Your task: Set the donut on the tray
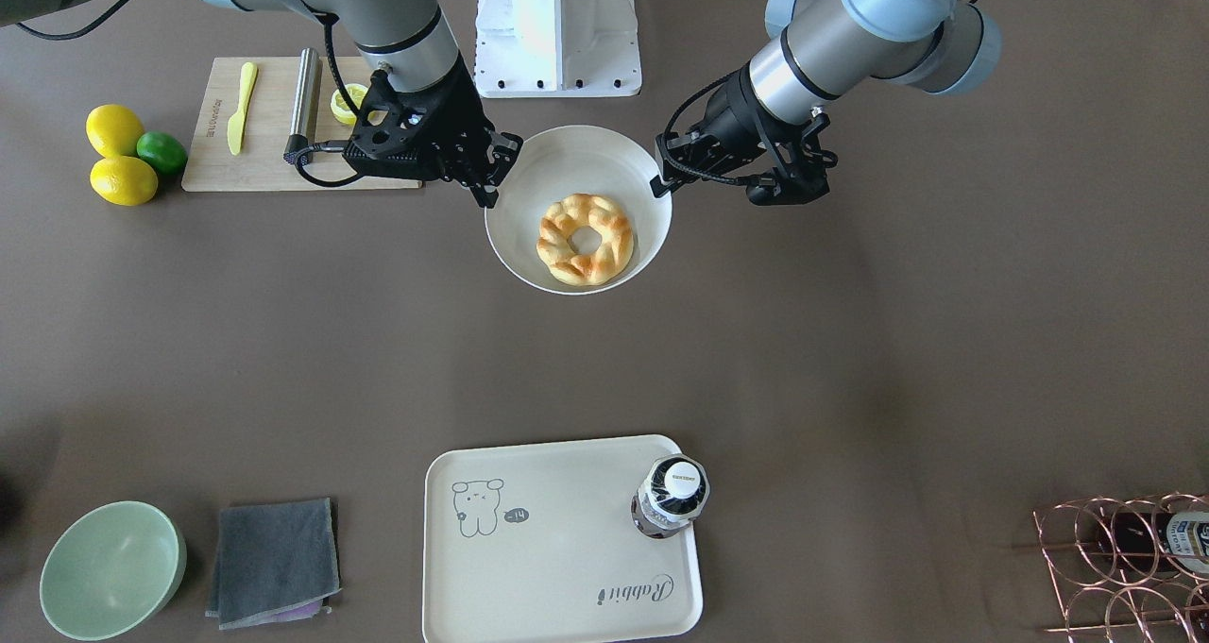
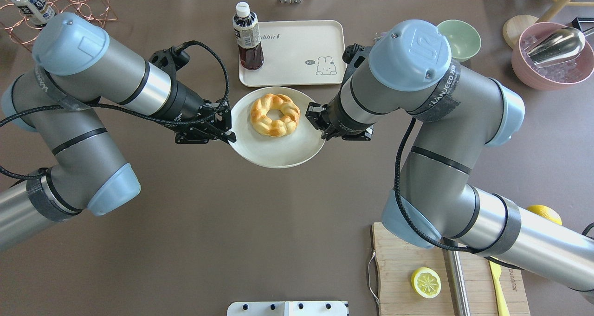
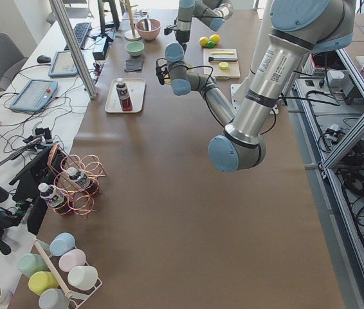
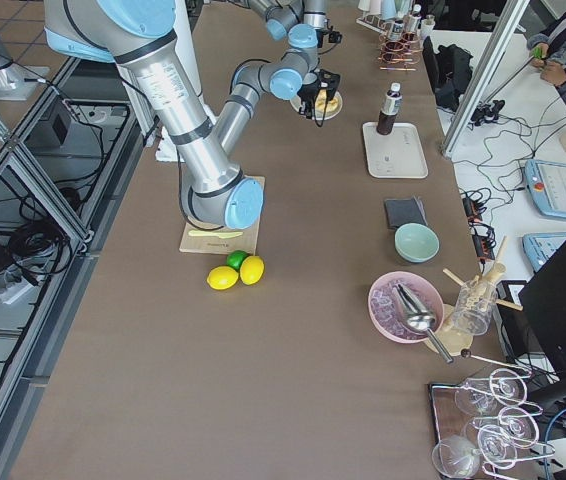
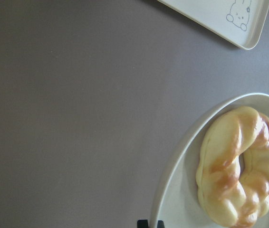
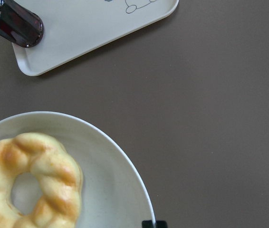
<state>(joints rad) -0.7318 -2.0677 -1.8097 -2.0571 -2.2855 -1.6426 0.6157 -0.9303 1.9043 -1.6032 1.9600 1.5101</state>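
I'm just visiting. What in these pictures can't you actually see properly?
- Donut: the right wrist view cuts it off at its left and bottom edges.
- Grey cloth: the right arm covers it in the overhead view.
- Bottle label: print too small to read in any view.
- Lemon half: partly behind the right arm in the front-facing view.
- Bowl: its underside faces away from every camera.
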